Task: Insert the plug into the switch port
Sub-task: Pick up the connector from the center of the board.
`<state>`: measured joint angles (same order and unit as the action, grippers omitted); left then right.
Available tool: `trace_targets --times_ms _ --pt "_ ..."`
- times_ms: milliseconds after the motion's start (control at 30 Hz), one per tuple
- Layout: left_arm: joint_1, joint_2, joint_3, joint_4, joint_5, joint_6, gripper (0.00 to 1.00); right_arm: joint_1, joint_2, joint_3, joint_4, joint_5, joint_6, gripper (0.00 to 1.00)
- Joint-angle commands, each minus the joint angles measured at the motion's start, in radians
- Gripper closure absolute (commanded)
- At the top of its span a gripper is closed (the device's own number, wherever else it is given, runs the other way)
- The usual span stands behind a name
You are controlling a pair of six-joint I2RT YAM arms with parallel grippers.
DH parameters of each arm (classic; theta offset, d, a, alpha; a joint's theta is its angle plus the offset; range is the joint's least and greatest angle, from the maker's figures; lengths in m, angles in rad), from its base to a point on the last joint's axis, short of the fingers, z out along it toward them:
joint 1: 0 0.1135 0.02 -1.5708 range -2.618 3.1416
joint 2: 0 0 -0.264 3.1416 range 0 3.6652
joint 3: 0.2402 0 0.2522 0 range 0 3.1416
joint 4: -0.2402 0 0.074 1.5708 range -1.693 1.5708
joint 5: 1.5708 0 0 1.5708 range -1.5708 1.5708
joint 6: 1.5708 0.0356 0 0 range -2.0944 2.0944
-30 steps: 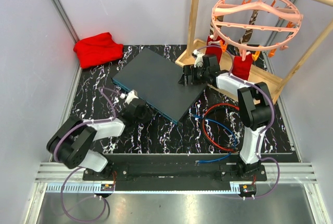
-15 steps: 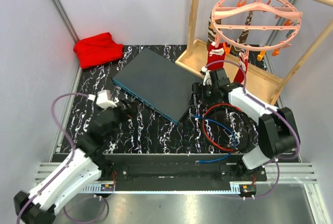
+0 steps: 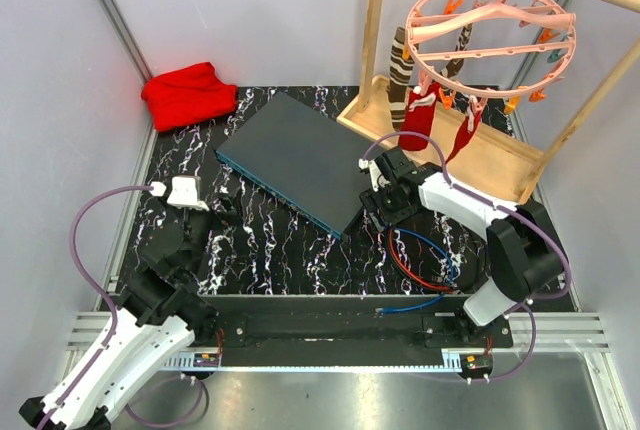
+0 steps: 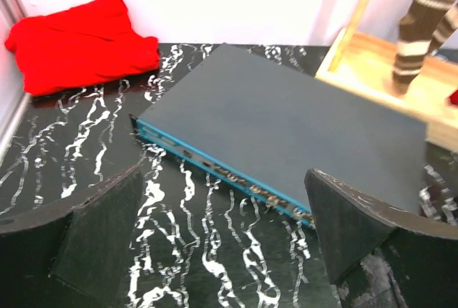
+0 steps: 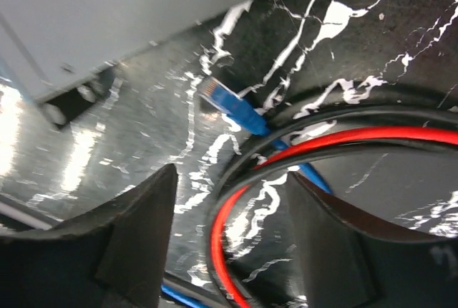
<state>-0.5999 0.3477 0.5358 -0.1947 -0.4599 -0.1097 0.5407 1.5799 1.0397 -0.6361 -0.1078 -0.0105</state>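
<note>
The switch (image 3: 290, 155) is a flat dark grey box lying slantwise on the black marbled table, its teal socket edge (image 4: 215, 168) facing the near left. My left gripper (image 4: 229, 243) hovers open a short way before that edge, with nothing between its fingers. The plug (image 5: 215, 94) is blue, on a blue cable, and lies on the table near the switch's right corner (image 5: 107, 21). My right gripper (image 5: 232, 243) is low over the cables just short of the plug. Its jaws stand apart, with a red cable (image 5: 236, 200) and a black one running between them.
Loops of red, blue and black cable (image 3: 420, 250) lie right of the switch. A red cloth (image 3: 188, 93) sits at the back left. A wooden rack base (image 3: 500, 155) stands at the back right, with a pink peg hanger (image 3: 495, 35) and dangling socks above it.
My left arm has drawn back from the switch's front edge toward the near left and opened. My right gripper has come from the switch's far side down to the cables, its jaws narrowing.
</note>
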Motion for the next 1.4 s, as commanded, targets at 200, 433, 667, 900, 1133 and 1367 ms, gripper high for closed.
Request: trace_targets --times_ms 200,433,667,900,1133,1367 --pt "0.003 -0.001 -0.016 0.028 -0.017 0.088 0.01 0.085 0.101 0.1 0.025 0.04 -0.241 0.38" --pt "0.003 -0.001 -0.016 0.018 -0.026 0.087 0.01 0.1 0.209 0.122 0.068 0.079 -0.267 0.43" --pt "0.003 0.004 -0.017 0.017 -0.033 0.088 0.01 0.1 0.246 0.097 0.076 0.148 -0.296 0.53" --pt "0.002 0.008 -0.02 0.015 -0.031 0.087 0.01 0.099 0.174 0.092 0.073 0.233 -0.305 0.8" --pt "0.002 0.016 -0.019 0.015 -0.031 0.087 0.01 0.099 -0.041 0.19 0.027 0.319 -0.345 1.0" --pt "0.003 0.028 -0.016 0.015 -0.01 0.085 0.01 0.1 -0.219 0.324 0.001 0.269 -0.329 1.0"
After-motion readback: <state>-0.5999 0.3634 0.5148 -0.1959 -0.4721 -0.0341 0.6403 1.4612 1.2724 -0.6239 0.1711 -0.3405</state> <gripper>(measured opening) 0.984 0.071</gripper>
